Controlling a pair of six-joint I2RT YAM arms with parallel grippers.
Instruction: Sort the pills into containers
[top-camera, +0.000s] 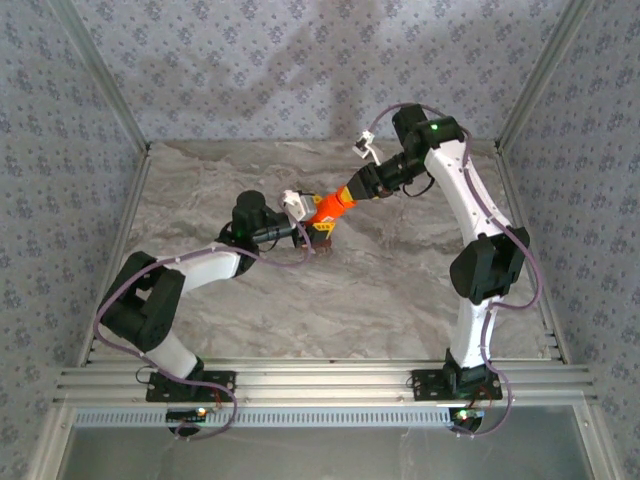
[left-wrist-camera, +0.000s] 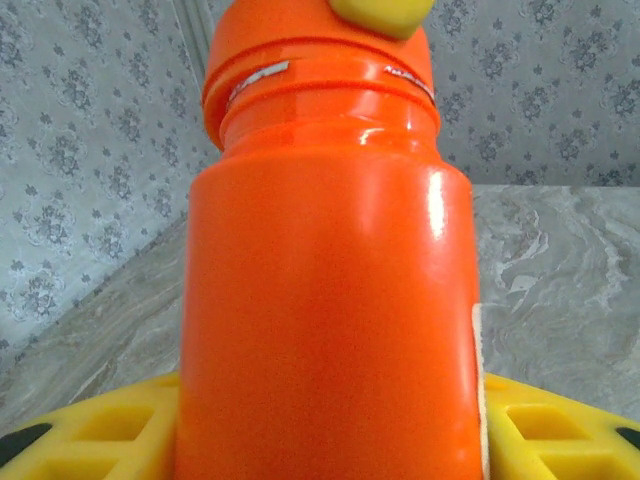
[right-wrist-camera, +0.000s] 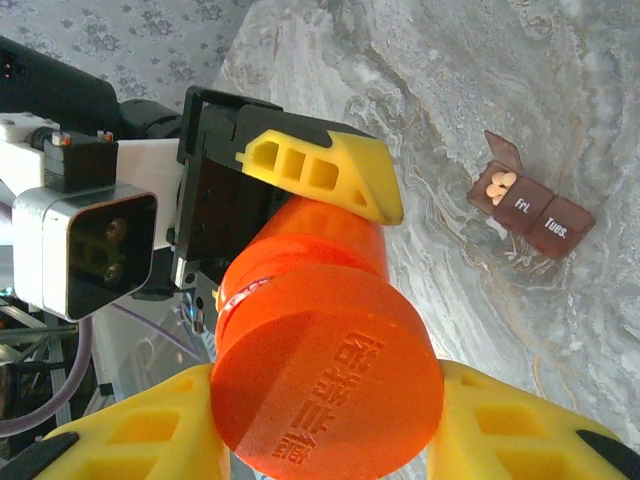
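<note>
Hands both grip the orange bottle: left hand pinches its body, right hand pinches the cap. The bottle is held off the surface, its long axis running hand to hand, cap end toward the right arm. The cap is on, so my guess is unscrewing comes first. The containers lie flat on the surface, below and beside the bottle, apart from both hands. They look nearer the body end than the cap end, but that's not certain. One end lid is up, pills inside. Fri. and Tues. are shut. The mouth must tip that way.
</note>
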